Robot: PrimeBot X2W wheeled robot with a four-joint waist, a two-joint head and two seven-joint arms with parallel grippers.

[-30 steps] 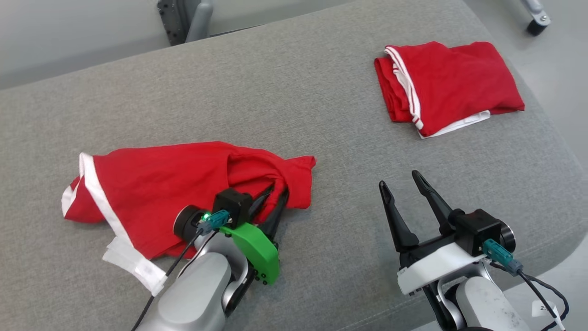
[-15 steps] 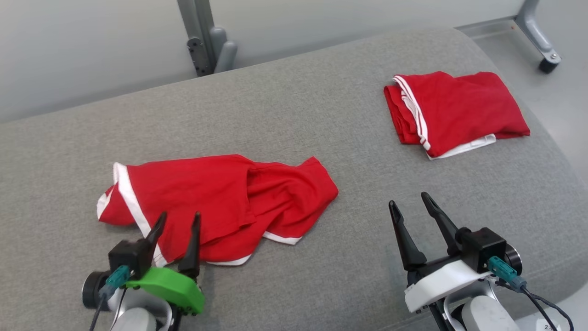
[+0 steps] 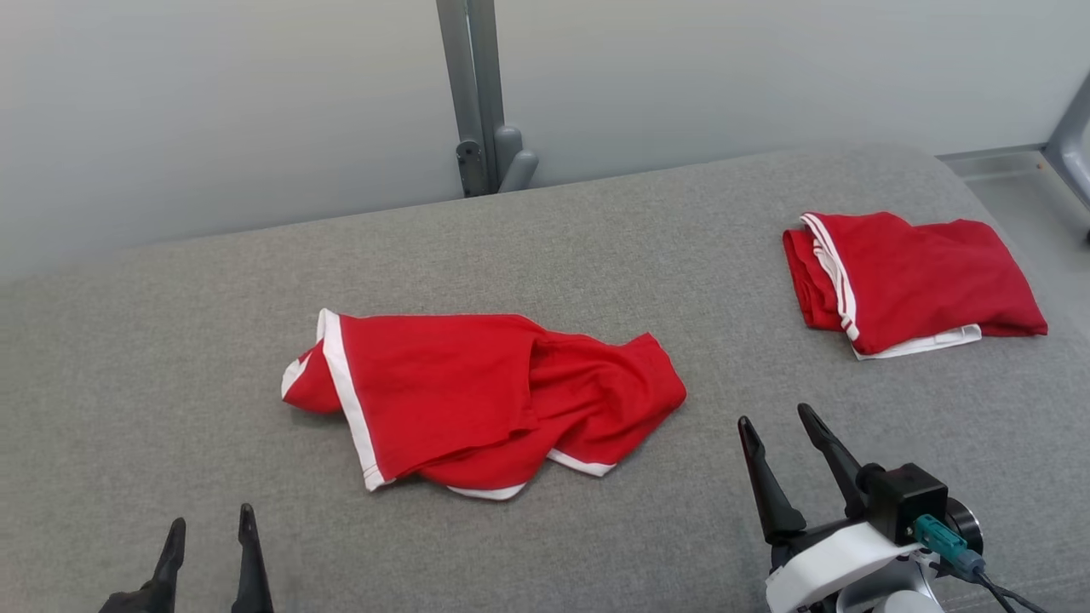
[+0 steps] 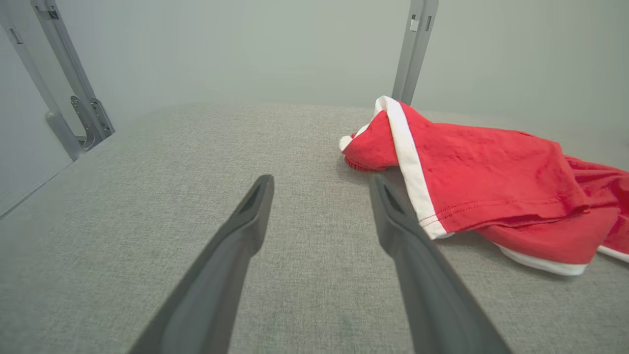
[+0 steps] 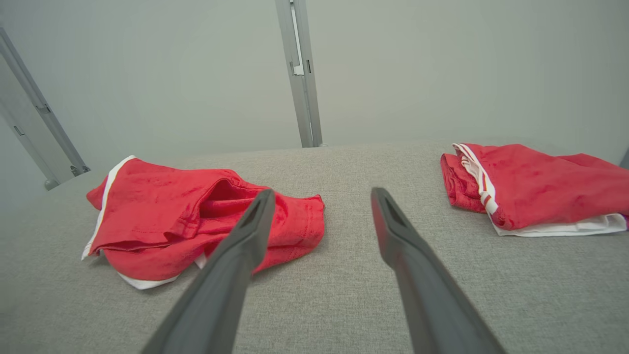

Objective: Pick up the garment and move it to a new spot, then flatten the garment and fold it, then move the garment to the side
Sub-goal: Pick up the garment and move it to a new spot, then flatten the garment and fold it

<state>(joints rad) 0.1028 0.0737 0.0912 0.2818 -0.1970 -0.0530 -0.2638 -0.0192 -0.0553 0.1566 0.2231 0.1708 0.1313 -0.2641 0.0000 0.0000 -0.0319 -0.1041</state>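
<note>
In the head view we count two red garments on the grey cushion (image 3: 545,230). The crumpled garment (image 3: 485,400) lies mid-frame, long axis left to right, white-banded end pointing left. The folded garment (image 3: 915,281) sits upper right. The left gripper (image 3: 212,515), lower left, and the right gripper (image 3: 775,414), lower right, are both spread wide and empty. A second ago the left gripper pinched the cloth; now it is clear of it.

In the left wrist view, the banded end shows just beside the right finger.

In the right wrist view, the crumpled garment is at left and the folded garment at right.

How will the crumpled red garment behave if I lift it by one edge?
Probably floppy: the crumpled red garment lies in soft folds, so it should sag and unfurl from one pinch. Likely light, as the thin cloth sits low on the grey cushion. Pushed, it would probably bunch, not slide.
</note>
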